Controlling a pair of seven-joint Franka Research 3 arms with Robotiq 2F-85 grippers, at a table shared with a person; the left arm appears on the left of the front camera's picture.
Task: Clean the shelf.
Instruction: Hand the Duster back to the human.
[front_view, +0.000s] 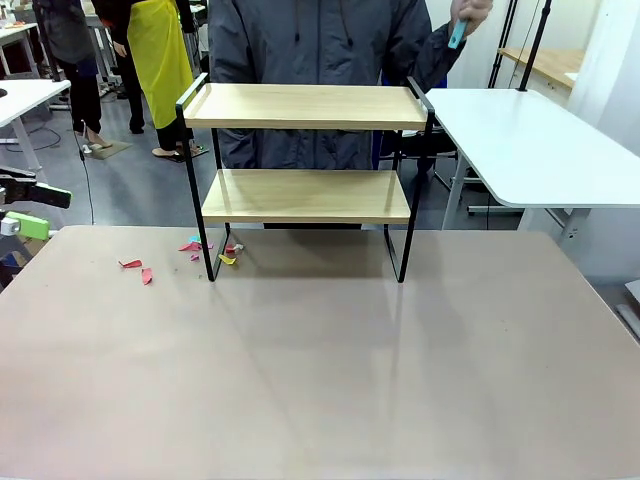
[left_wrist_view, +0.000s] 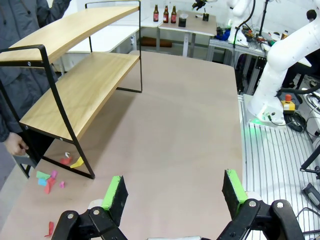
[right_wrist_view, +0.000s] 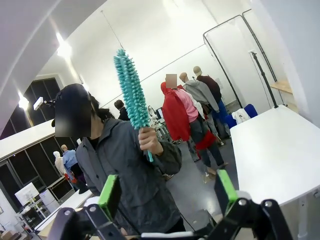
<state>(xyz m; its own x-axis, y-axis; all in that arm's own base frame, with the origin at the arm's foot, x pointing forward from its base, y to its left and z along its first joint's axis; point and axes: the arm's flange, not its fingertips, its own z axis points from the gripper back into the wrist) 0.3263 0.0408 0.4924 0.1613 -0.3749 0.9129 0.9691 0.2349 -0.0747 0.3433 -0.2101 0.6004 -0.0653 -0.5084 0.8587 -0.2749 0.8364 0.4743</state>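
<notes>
The shelf (front_view: 306, 170) stood at the table's (front_view: 320, 380) far edge, paper scraps (front_view: 190, 255) by its left leg. Person behind it raised a teal duster (right_wrist_view: 131, 95). Left gripper (left_wrist_view: 175, 192) and right gripper (right_wrist_view: 167, 192) both gaped, holding nothing.

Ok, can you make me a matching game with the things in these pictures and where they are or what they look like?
Things:
1. shelf
2. duster
3. paper scraps
4. left end effector

Descriptions:
A. teal and fluffy, held up in the person's hand
B. open, holding nothing, hovering above the table
C. two bare wooden boards in a black frame
D. small colourful bits on the table by a shelf leg

Pairs: 1-C, 2-A, 3-D, 4-B
</notes>
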